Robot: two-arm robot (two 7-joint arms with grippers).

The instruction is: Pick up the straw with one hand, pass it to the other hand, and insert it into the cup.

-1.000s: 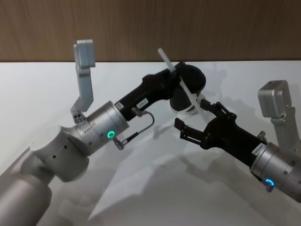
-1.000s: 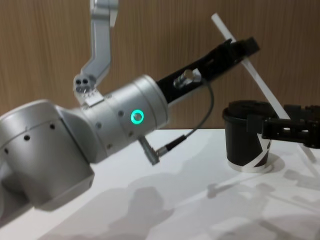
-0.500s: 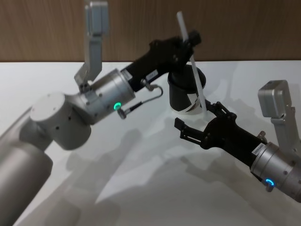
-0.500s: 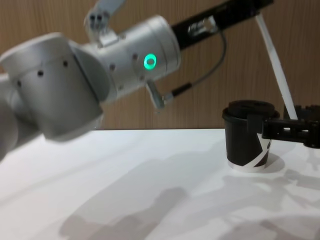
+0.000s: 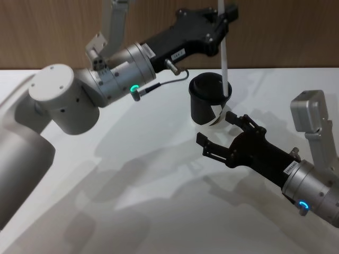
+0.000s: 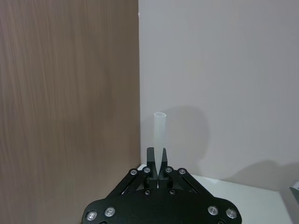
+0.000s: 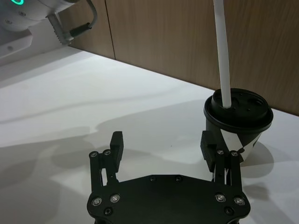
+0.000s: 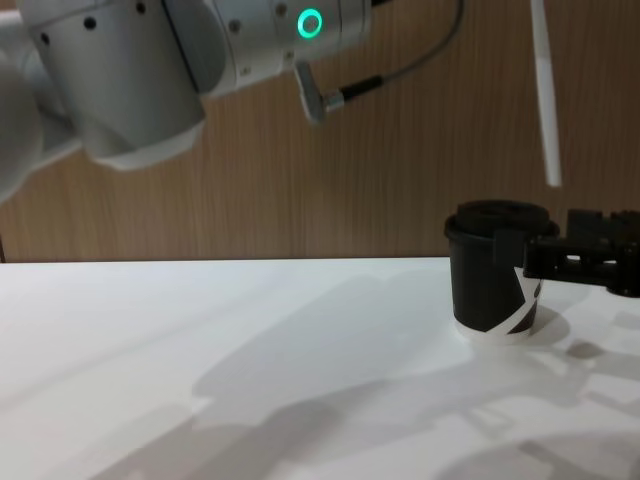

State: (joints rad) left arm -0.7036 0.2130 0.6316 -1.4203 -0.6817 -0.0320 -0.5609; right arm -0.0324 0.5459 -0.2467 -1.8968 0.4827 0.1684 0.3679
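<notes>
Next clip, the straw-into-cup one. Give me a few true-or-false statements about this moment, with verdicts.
1. The left gripper grips the straw. True.
2. The straw's lower end is inside the cup. False: in the chest view it hangs just above the lid, apart from it.
3. The right gripper is shut on the cup. False: it is open and empty, beside the cup.
4. The cup stands upright with its lid on. True.
</notes>
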